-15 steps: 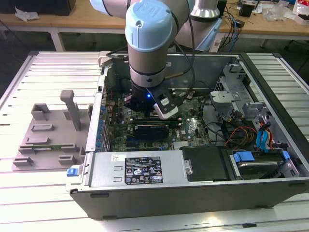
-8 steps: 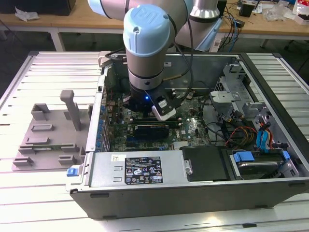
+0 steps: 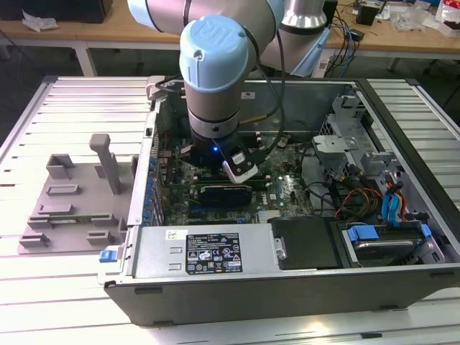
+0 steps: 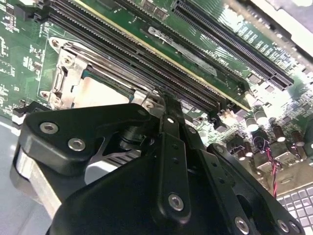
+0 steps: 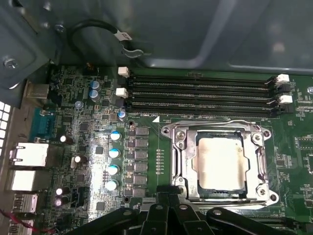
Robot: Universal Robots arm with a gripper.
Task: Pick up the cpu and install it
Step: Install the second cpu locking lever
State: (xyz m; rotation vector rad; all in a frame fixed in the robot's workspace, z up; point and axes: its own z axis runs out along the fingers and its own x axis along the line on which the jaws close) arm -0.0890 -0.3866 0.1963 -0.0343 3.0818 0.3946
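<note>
Hovering low over the board (image 5: 98,147), the gripper (image 5: 168,196) has its fingers pressed together, tips meeting at a point just beside the near edge of the socket (image 5: 221,161). Nothing is pinched between them as far as both wrist views show.

By my reading, the main part of the task is done: the cpu (image 5: 219,162) lies inside the socket frame, flat and level, its corners lined up with the metal surround. In the second wrist view the cpu (image 4: 98,94) shows past the black fingers (image 4: 171,127), seated in the same frame. Whether the retention plate and lever are fully latched I cannot tell; the frame looks down around the chip, so what may be left is only securing it or pulling away.

The cpu itself is a flat square with a pale, dull-silver top that catches the light, slightly mottled, with a thin darker border where it meets the frame.

Beyond the socket run the long black memory slots (image 5: 200,95) with white clips at their ends, then the grey case wall (image 5: 195,29).

In the exterior view the arm (image 3: 215,65) reaches down into the open case (image 3: 300,274), toward its left wall, while the grey tray (image 3: 68,205) sits on the table (image 3: 43,287) outside that wall.
</note>
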